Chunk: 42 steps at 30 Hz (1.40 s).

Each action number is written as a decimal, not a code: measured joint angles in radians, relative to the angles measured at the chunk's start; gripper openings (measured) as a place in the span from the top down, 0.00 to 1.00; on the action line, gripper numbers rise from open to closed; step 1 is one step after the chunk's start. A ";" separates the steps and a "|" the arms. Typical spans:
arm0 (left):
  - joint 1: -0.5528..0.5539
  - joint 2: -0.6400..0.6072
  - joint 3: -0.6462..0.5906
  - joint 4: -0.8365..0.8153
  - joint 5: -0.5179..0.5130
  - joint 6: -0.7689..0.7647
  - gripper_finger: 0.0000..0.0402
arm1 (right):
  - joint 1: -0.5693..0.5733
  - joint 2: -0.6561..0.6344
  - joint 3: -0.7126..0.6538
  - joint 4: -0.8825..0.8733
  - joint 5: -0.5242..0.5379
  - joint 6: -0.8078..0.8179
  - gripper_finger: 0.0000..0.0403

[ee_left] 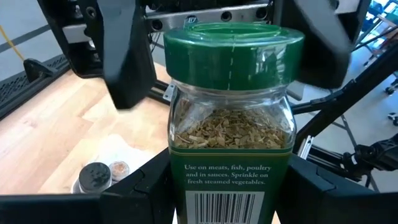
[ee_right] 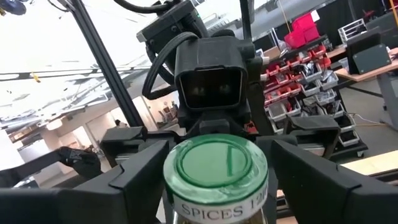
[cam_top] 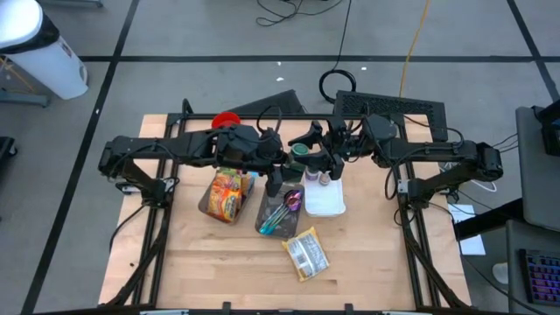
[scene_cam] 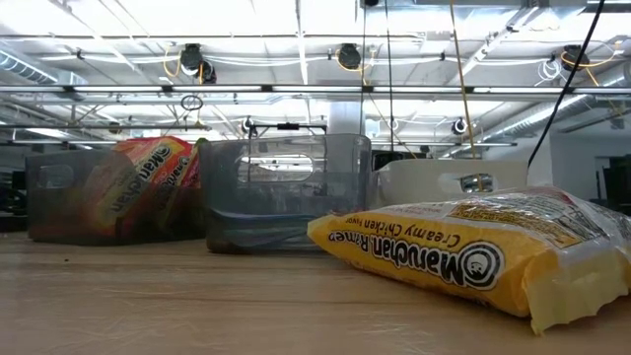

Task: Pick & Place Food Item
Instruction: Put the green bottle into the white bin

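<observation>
A glass spice jar with a green lid and dried herbs inside hangs above the table's middle, between my two arms. My left gripper is shut on its lower half. My right gripper comes from the opposite side and is open. Its two fingers stand on either side of the lid, with a narrow gap showing. A yellow ramen packet lies flat on the table near the front. My left gripper pinches the jar's labelled lower body between its two fingers, one on each side. The jar is lifted clear of the table, with its lid end pointing away from my left gripper toward my right gripper.
A clear bin holds ramen packs, and a second clear bin holds utensils. A white container and a small shaker sit under the grippers. The table's near half around the loose packet is bare wood.
</observation>
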 joint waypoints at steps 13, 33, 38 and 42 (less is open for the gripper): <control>0.000 0.003 0.000 -0.001 0.006 -0.007 0.48 | 0.000 0.000 0.000 -0.008 -0.005 -0.019 0.51; 0.038 -0.003 0.000 0.000 0.053 -0.037 0.08 | -0.018 -0.031 -0.001 -0.021 -0.005 -0.039 0.51; 0.076 -0.081 0.000 -0.045 0.055 -0.037 0.09 | -0.059 -0.093 -0.001 -0.114 -0.004 -0.062 0.51; 0.095 -0.159 0.000 -0.095 0.050 -0.018 0.14 | -0.089 -0.161 -0.001 -0.244 -0.001 -0.116 0.51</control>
